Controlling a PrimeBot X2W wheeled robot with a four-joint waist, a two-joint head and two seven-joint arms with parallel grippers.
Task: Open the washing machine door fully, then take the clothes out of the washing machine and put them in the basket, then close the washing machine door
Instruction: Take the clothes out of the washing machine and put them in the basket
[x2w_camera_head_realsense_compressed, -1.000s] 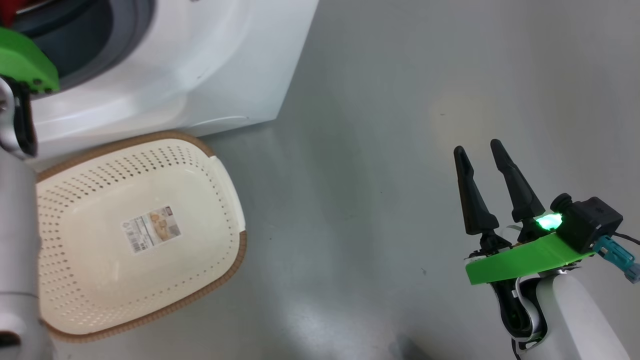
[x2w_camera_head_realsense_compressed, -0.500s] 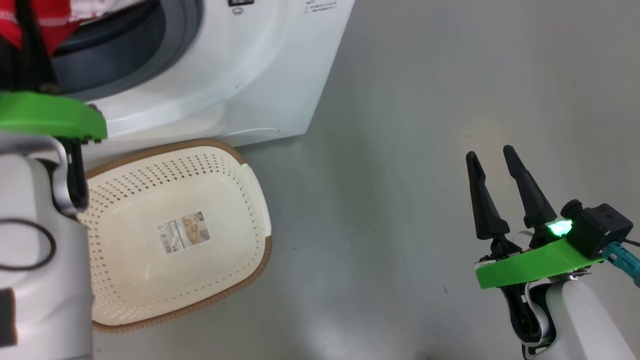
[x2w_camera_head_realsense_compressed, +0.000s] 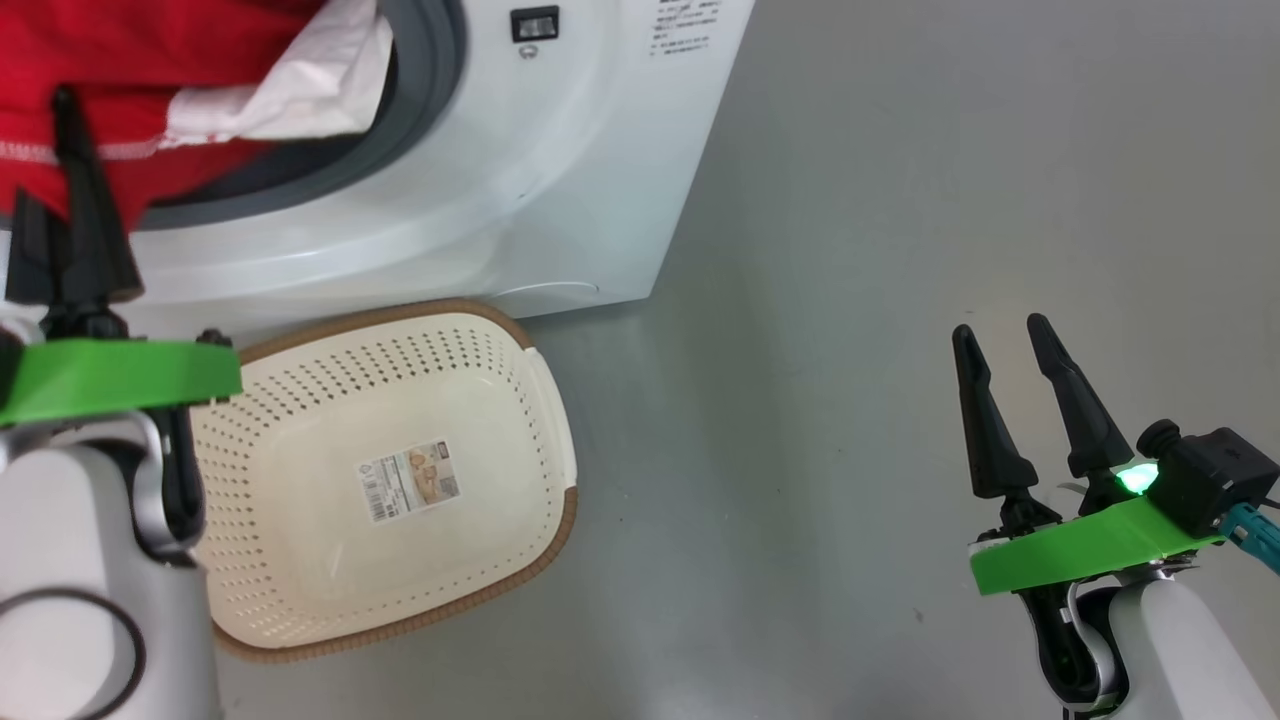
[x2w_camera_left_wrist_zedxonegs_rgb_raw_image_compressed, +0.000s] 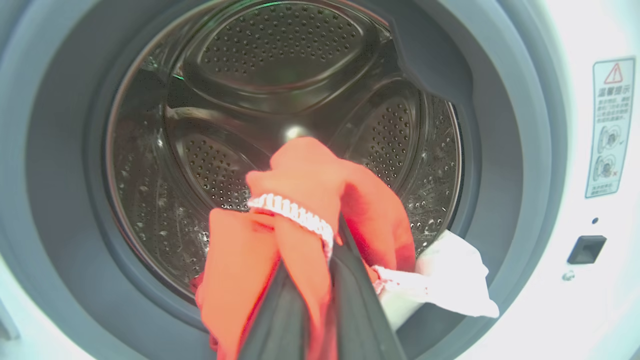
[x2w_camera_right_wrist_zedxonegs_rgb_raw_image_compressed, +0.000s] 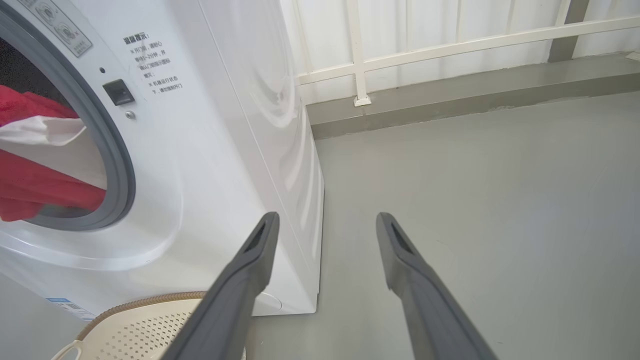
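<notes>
We note the left jaws pinched shut on the clothes (x2w_camera_left_wrist_zedxonegs_rgb_raw_image_compressed: 305, 185). Red fabric with a white-stitched hem is bunched between them at the mouth of the machine (x2w_camera_head_realsense_compressed: 560, 150). A white piece (x2w_camera_left_wrist_zedxonegs_rgb_raw_image_compressed: 450, 280) drapes over the grey seal (x2w_camera_left_wrist_zedxonegs_rgb_raw_image_compressed: 505, 150). The basket (x2w_camera_head_realsense_compressed: 480, 420) sits on the floor (x2w_camera_head_realsense_compressed: 850, 250) just in front of the machine, below the opening. The right jaws are spread wide, gripping nothing, over the floor well apart from the basket.
</notes>
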